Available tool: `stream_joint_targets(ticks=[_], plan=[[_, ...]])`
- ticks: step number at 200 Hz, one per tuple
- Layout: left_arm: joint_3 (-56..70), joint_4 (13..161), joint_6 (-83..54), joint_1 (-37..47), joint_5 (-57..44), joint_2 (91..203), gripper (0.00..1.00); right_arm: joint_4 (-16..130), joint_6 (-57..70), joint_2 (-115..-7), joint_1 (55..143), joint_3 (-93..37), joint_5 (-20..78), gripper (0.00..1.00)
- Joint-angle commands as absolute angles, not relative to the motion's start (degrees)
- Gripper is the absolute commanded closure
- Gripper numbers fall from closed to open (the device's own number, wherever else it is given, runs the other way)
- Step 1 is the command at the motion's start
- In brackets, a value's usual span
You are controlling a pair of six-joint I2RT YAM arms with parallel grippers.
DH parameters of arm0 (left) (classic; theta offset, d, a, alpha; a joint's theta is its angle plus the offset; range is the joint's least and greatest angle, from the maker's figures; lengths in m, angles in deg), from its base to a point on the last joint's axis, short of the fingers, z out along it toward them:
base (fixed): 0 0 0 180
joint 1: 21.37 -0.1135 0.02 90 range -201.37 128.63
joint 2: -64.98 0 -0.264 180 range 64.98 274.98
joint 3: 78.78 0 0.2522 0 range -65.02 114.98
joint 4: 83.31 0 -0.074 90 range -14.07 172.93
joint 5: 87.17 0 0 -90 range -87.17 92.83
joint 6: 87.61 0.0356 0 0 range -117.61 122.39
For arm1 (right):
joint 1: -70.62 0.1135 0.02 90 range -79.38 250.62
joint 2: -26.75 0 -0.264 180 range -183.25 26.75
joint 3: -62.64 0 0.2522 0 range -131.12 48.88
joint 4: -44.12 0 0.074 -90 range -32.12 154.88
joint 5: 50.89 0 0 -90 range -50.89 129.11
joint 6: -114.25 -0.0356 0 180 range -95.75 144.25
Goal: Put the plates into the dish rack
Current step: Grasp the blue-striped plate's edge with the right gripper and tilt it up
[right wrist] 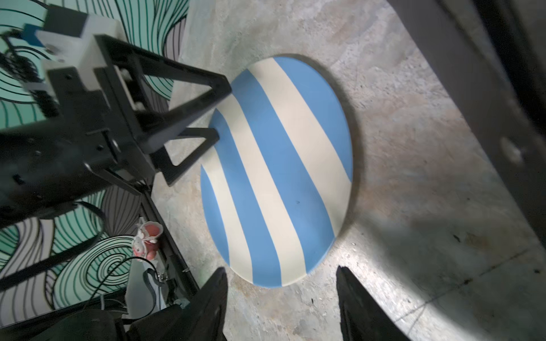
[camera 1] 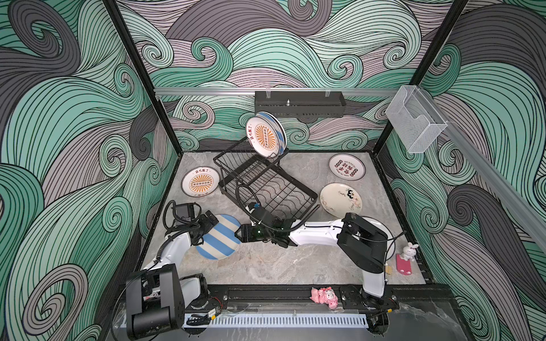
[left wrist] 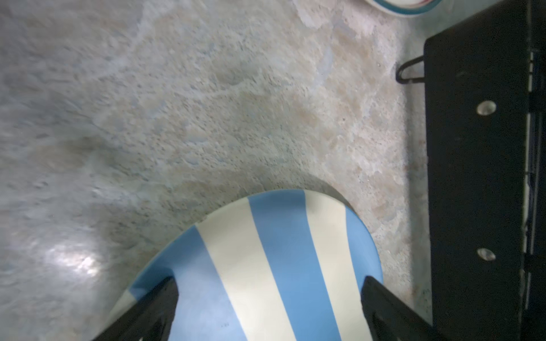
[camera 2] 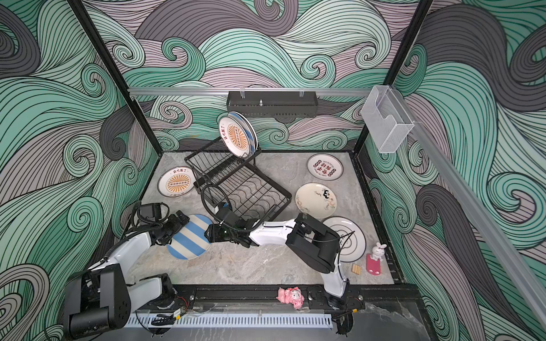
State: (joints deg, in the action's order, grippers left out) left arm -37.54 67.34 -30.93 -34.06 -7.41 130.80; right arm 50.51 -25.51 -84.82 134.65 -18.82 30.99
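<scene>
In both top views, a blue-and-cream striped plate point(camera 1: 220, 240) lies on the stone tabletop point(camera 1: 266, 265), lower left of centre, just below the black wire dish rack point(camera 1: 266, 183). The left gripper point(camera 1: 208, 228) meets the plate's left edge, and the right gripper point(camera 1: 237, 233) meets its right edge. An orange sunburst plate point(camera 1: 265, 135) stands upright in the rack's raised basket.

In the left wrist view, the left gripper point(left wrist: 270, 280) has its jaws spread wide at the bottom, over the striped plate point(left wrist: 280, 236), clamping nothing.

In the right wrist view, the right gripper point(right wrist: 280, 274) gapes open at the bottom edge. The striped plate point(right wrist: 277, 165) has its near rim just beyond the gap, unheld. The left gripper point(right wrist: 219, 109), at upper left, has both fingertips at the far rim.
</scene>
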Motion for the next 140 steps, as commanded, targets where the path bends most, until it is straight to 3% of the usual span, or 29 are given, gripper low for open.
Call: stream_joint_targets(ticks=[1,140], plan=[[-33.53,64.84,-30.12,-34.12,-2.5,130.6,0.01,55.2,-23.49,-84.3,135.38,-19.52,33.32,0.35],[-34.67,69.6,-30.54,-34.78,-7.52,138.48,0.02,46.63,-31.05,-93.58,134.41,-21.74,29.5,0.28]])
